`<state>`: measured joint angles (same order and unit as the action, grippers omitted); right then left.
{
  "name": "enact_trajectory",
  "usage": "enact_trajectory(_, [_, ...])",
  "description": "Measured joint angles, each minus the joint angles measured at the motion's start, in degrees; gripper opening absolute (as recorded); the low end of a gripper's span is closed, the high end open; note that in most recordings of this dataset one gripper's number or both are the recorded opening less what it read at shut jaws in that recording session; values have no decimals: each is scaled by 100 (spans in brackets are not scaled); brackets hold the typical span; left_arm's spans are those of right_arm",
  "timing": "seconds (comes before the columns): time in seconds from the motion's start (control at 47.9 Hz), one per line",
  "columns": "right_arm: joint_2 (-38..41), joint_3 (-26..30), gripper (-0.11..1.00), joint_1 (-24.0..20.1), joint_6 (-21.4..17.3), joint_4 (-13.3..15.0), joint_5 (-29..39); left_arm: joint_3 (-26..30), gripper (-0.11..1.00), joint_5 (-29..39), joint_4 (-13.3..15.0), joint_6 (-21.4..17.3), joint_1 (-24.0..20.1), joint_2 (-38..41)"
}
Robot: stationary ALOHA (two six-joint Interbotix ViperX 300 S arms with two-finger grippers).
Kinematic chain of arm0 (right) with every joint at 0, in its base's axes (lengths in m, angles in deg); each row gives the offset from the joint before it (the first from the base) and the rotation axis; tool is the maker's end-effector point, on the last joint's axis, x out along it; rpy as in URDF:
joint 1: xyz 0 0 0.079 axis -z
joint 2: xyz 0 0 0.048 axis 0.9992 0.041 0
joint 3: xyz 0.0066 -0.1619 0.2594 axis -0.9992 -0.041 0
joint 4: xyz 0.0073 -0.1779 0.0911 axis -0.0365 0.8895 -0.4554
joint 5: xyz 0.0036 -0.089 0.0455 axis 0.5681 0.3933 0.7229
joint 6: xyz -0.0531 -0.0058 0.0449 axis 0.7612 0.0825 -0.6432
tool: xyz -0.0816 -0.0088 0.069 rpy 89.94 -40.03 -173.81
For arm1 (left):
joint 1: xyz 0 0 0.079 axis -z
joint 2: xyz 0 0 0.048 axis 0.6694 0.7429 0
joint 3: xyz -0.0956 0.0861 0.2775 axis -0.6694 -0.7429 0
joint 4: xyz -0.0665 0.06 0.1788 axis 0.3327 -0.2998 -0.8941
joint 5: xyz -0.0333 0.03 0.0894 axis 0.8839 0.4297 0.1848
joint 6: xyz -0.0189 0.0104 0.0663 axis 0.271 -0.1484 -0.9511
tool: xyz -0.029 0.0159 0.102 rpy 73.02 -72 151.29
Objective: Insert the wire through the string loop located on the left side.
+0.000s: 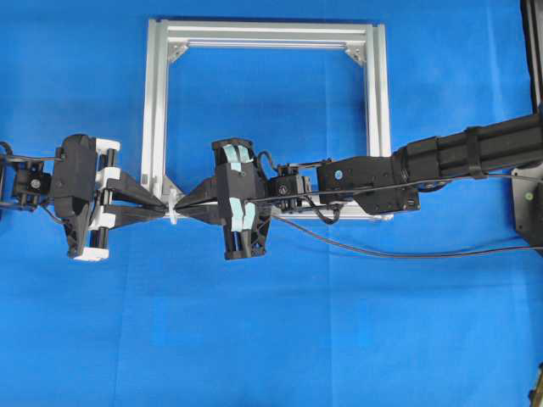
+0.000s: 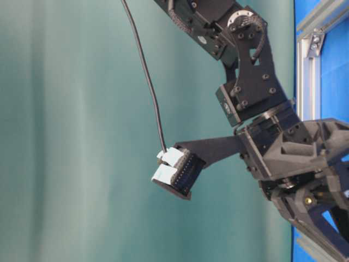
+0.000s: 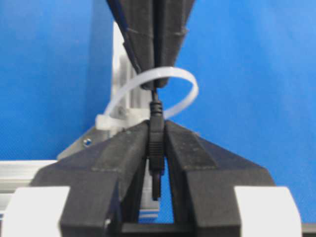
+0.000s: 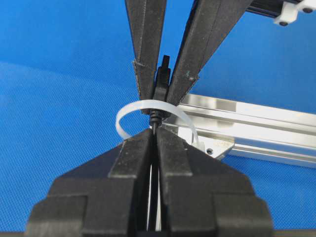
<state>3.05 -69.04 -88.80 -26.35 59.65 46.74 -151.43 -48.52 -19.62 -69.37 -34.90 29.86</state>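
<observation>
We see a counter (image 1: pixel 280 339) covered edge to edge in a blue cloth. A square frame (image 1: pixel 155 102) of silver aluminium rails lies flat on it, toward the far side and a little left of centre, with small brackets in its corners. A thin black cable hangs above the cloth from the right edge to the right gripper.
</observation>
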Motion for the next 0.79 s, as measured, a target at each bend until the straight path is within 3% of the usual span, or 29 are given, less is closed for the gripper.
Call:
enact_trajectory(0.543, [-9,0,3,0,0,0,158,0,8,9,0,0,0,18])
enact_trajectory(0.606, [0,0,11,0,0,0,185,0,8,0,9,0,0,18])
enact_trajectory(0.793, [-9,0,65,9,-9,9,202,0,8,9,9,0,9,9])
